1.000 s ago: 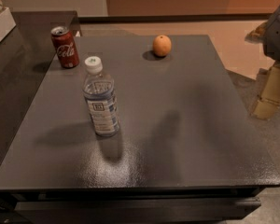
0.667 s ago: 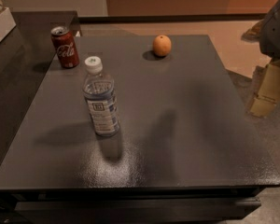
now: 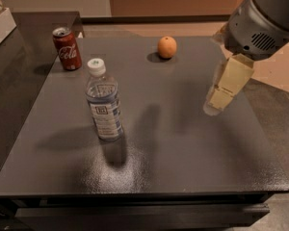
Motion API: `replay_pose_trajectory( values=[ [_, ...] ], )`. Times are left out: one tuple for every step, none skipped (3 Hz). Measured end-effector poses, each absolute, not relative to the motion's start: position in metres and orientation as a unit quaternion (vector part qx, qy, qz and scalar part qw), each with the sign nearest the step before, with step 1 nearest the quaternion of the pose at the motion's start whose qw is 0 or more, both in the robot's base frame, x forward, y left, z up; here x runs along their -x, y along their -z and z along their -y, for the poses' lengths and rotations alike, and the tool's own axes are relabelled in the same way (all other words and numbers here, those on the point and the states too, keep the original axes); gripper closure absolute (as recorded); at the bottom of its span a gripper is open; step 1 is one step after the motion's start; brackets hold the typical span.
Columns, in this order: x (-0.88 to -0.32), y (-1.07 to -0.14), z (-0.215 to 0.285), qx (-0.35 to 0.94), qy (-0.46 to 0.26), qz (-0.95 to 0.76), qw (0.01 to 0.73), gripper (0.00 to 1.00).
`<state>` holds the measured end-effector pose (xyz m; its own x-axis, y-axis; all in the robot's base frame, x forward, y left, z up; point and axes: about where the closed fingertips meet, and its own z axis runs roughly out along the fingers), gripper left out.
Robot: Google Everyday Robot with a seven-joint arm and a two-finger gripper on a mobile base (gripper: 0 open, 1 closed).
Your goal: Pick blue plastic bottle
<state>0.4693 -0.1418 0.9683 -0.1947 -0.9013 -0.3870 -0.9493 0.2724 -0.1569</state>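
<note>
Clear plastic, white cap: blue plastic bottle (image 3: 103, 105) stands upright left of centre on dark table (image 3: 183, 158). You see red can (image 3: 65, 48) behind it, orange (image 3: 167, 47) further back. Gripper (image 3: 216, 104) hangs over table's right side, well apart from bottle; it is fully open.

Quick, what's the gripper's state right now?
Gripper: fully open; over the dark table near its right edge, apart from the clear blue-labelled plastic bottle.

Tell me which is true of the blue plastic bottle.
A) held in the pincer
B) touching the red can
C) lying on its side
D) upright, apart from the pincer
D: the blue plastic bottle stands upright on the table's left part, while the pincer hangs over its right side, apart.
</note>
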Motion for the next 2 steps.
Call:
replay_pose_trajectory(
  values=[
    [-0.487,-0.961,0.097,0.594,-0.098,-0.761,0.242,0.0],
    [-0.497,-0.959,0.052,0.592,-0.132,-0.745,0.277,0.0]
  ],
)
